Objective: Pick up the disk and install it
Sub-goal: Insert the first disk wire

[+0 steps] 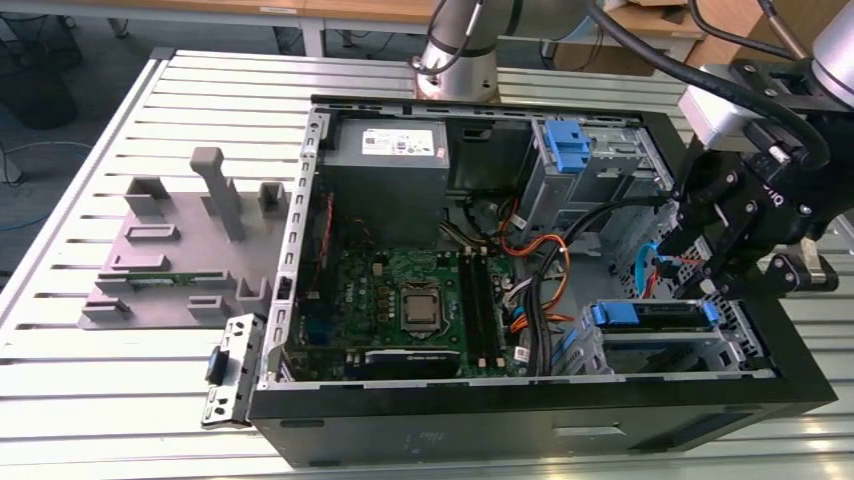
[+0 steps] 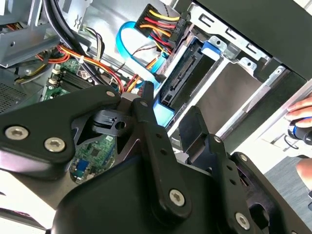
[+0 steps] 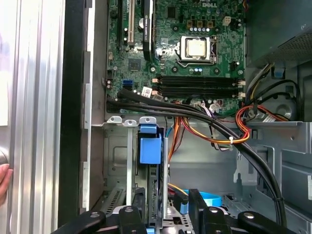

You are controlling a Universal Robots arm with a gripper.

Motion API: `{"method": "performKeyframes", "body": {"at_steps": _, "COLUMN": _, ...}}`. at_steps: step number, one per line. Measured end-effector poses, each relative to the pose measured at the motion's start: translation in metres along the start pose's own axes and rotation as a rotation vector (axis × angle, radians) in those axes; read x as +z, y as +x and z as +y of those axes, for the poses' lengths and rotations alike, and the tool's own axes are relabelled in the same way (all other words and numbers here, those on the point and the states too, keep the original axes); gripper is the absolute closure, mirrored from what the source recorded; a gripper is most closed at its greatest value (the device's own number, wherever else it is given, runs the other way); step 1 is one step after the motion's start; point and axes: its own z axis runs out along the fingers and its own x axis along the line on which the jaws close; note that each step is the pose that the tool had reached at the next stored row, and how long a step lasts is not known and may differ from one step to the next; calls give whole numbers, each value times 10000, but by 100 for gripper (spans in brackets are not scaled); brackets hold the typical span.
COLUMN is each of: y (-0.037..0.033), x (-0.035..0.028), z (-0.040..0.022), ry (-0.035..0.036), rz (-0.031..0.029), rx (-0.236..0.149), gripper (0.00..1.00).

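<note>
The disk (image 1: 650,314) sits in the drive bay at the open computer case's front corner, on the exterior view's right, with its blue rails showing. My gripper (image 1: 707,268) hangs just above that bay. In both wrist views its black fingers straddle the disk's end: both fingers stand clear of the blue rail. The gripper (image 2: 166,105) is open. The disk (image 2: 187,73) is seen edge-on with its connector side dark. The gripper (image 3: 167,197) brackets the disk (image 3: 155,187) below a blue tab (image 3: 149,148).
Orange, yellow and black cables (image 2: 156,22) and a blue ribbon cable (image 2: 127,44) hang close to the disk's connector. The motherboard (image 1: 400,300), grey power supply (image 1: 387,145) and blue latch piece (image 1: 566,150) fill the case. A grey fixture (image 1: 174,240) stands outside. A person's hand (image 2: 303,124) rests beyond the case wall.
</note>
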Motion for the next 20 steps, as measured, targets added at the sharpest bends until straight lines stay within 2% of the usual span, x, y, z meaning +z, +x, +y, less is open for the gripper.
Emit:
{"method": "performKeyframes", "body": {"at_steps": 9, "y": -16, "x": 68, "z": -58, "ry": 0, "rz": 0, "rx": -1, "gripper": 52}}
{"method": "performKeyframes", "body": {"at_steps": 15, "y": -15, "x": 130, "z": -65, "ry": 1, "rz": 2, "rx": 0, "gripper": 52}}
{"method": "performKeyframes", "body": {"at_steps": 20, "y": -15, "x": 137, "z": -66, "ry": 0, "rz": 1, "rx": -1, "gripper": 52}}
